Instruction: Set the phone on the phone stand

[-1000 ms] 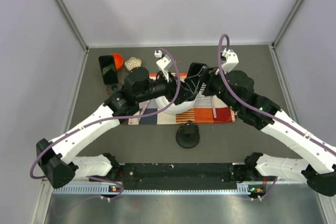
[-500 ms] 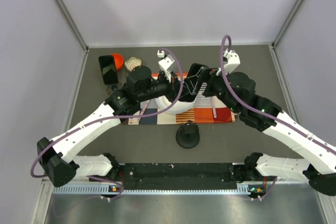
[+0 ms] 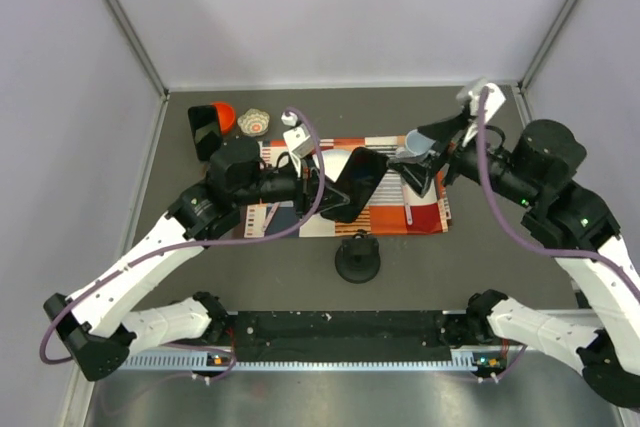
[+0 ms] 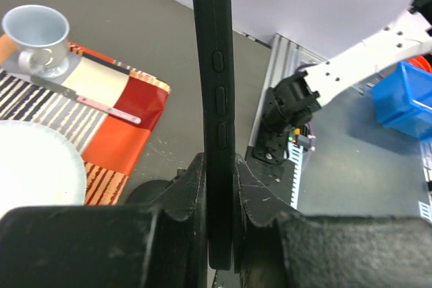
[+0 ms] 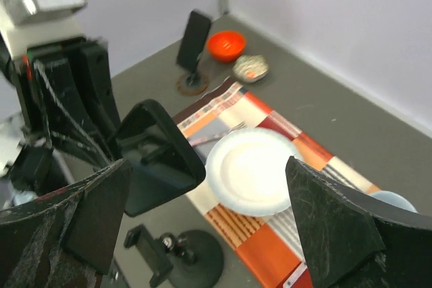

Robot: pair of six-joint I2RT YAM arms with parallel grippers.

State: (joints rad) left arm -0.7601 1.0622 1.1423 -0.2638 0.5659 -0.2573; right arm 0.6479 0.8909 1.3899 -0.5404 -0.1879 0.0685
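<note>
Left end effector (image 4: 219,177) is clamping the phone (image 4: 214,65) across its flat faces near one end. Right end effector (image 5: 209,220) is hanging released, facing it. The phone is looking stiff, glossy and probably slippery. Stand (image 3: 207,132) is sitting below the left end effector.

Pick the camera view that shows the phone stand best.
Right wrist view: the phone stand is seen side-on, its tilted plate above the round base. The top view shows the phone stand from above, foreshortened. The left wrist view misses it.
</note>
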